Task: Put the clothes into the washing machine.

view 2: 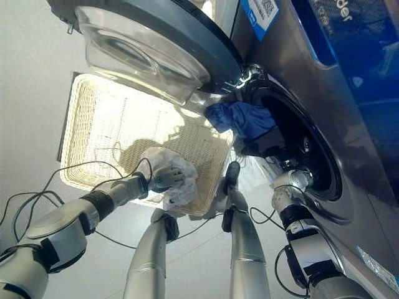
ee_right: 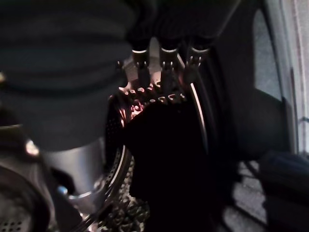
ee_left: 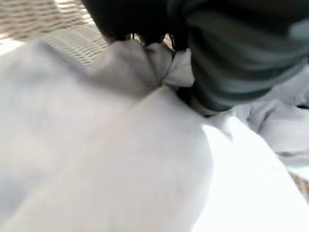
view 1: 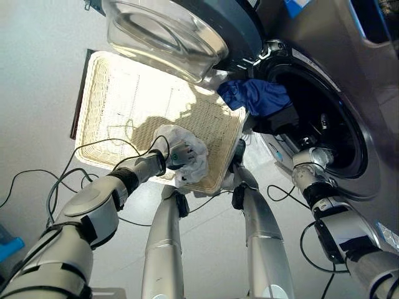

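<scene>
Nearest the robot, the left hand (view 1: 177,152) is closed round a crumpled white cloth garment (view 1: 187,163) at the near rim of the pale woven rectangular laundry basket (view 1: 124,106) on the floor. In the left wrist view the white fabric bunches up against the dark cover, so the fingers appear curled into it and gripping.

Farther right, the right hand (view 1: 310,159) reaches in at the lower edge of the round dark drum opening of the grey front-loading washing machine (view 1: 324,118). In its wrist view the fingers (ee_right: 166,67) run fairly straight toward a dark mass against the perforated drum; whether they hold it cannot be told.

A crumpled blue cloth garment (view 1: 255,94) hangs over the opening's rim, half in and half out, below the open round glass-fronted door (view 1: 168,28).

The risks: the blue garment may slide back out, since it is only draped on the rim, and the white garment's loose folds may snag on the basket's edge as it lifts.
</scene>
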